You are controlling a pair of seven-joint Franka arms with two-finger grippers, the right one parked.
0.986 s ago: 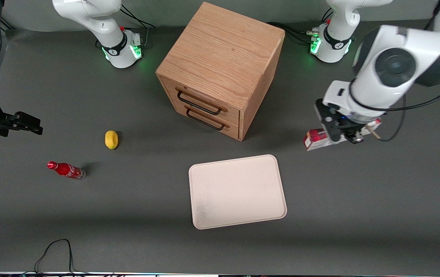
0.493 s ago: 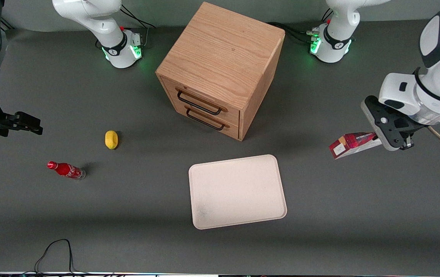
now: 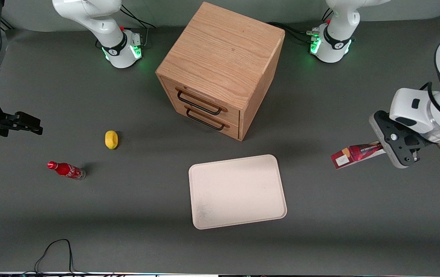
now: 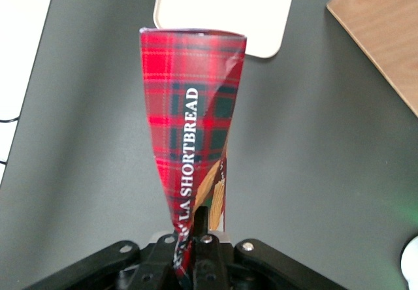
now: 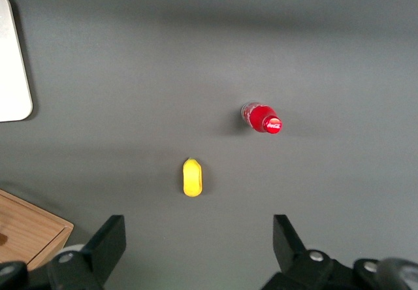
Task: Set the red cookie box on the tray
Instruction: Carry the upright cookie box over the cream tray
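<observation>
1. The tray (image 3: pixel 237 191) lies bare on the worktop.
2. The box (image 3: pixel 352 155) hangs above the worktop, toward the working arm's end.
3. The end effector (image 3: pixel 386 147) is clamped on one end of the box; carry step, the next move probably toward the tray.

The front view looks steeply down over the whole worktop (image 3: pixel 127 231); the left wrist view peers close along its gripper (image 4: pixel 196 251) toward the tray (image 4: pixel 225 9), which both views share
</observation>
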